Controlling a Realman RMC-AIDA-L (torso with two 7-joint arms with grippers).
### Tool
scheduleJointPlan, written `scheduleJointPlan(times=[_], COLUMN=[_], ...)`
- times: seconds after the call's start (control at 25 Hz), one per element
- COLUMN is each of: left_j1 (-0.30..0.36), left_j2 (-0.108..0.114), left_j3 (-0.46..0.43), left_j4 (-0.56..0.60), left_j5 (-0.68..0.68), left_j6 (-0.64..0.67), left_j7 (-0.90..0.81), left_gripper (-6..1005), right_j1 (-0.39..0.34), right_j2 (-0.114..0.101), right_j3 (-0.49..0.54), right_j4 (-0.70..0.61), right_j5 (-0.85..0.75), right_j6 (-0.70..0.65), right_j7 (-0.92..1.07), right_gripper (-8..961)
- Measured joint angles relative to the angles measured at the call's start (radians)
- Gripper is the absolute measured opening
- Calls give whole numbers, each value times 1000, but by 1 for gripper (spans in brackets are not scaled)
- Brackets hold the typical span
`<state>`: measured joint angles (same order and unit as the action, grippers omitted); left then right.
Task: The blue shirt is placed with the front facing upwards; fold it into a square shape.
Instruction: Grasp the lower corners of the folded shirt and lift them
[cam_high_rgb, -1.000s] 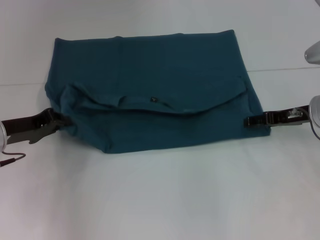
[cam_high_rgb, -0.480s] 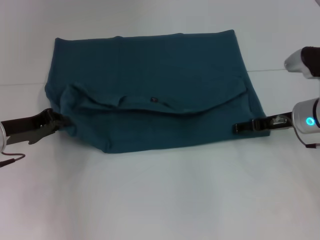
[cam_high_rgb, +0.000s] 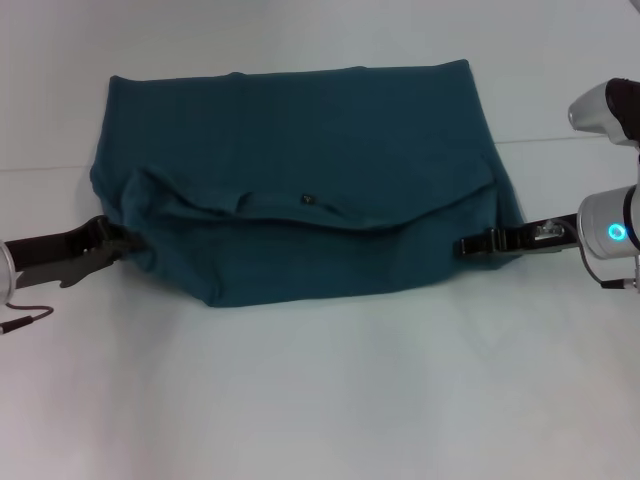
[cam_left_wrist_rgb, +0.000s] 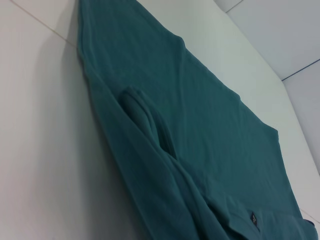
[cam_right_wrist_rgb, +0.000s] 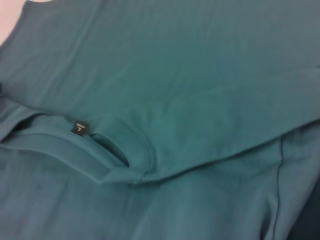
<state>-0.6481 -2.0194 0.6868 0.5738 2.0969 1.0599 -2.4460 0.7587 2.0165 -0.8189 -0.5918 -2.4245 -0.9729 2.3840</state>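
Nearest the robot there's a wide stretch of bare pale tabletop (cam_high_rgb: 320, 400), smooth and white, with a thin dark cable (cam_high_rgb: 22, 322) trailing at the near left edge. Further in lies the blue shirt (cam_high_rgb: 300, 150), partly folded into a broad teal slab across the middle of the table, its collar end doubled over so a curved flap runs across the near half, the small dark neck label (cam_high_rgb: 308, 199) showing on that flap. The left gripper (cam_high_rgb: 118, 240) sits low at the shirt's near-left corner, dark fingers pinched tight on the cloth there. The right gripper (cam_high_rgb: 470, 246) reaches in flat from the right, over the shirt's near-right edge; whether its fingers have cloth between them, I cannot tell. Beneath the shirt, a faint seam line (cam_high_rgb: 560, 138) crosses the table, with plain white surface beyond. Compared with a second ago, the right gripper has slid further left over the fabric, while the left one stays put and the shirt hasn't shifted.
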Motion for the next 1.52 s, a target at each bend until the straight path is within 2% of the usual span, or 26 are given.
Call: scheduleJointPlan(times=[0.12, 0.2, 0.44, 0.72, 0.88, 0.96, 1.0, 1.04, 1.24, 1.52], left_j1=[0, -1, 1, 7, 18, 30, 49, 49, 114, 194], left_j2=[-1, -1, -1, 4, 13, 24, 34, 34, 32, 39], left_j3=[0, 0, -1, 3, 19, 47, 68, 68, 70, 60], left_j4=[0, -2, -2, -3, 2, 17, 52, 52, 176, 248], left_j5=[0, -3, -8, -7, 1, 3, 14, 14, 82, 147], left_j6=[0, 0, 0, 8, 53, 112, 196, 196, 412, 677], left_j7=[2, 7, 10, 10, 11, 12, 12, 12, 6, 11], left_gripper=[45, 45, 45, 45, 46, 46, 46, 46, 45, 46], right_j1=[2, 2, -5, -8, -23, -36, -45, -56, -103, -150], right_j2=[-5, -7, -10, -23, -29, -31, -32, -33, -28, -29], right_j3=[1, -2, 0, 2, 0, -1, -2, -3, -6, -5], right_j4=[-1, -2, -3, -12, -64, -105, -127, -156, -265, -292], right_j5=[3, 3, 2, 0, -2, -2, -4, -9, -76, -110], right_j6=[-17, -20, -22, -50, -127, -196, -238, -283, -487, -722], right_j7=[0, 0, 0, 5, 12, 19, 26, 35, 72, 61], right_gripper=[693, 478, 235, 127, 66, 66, 66, 66, 65, 65])
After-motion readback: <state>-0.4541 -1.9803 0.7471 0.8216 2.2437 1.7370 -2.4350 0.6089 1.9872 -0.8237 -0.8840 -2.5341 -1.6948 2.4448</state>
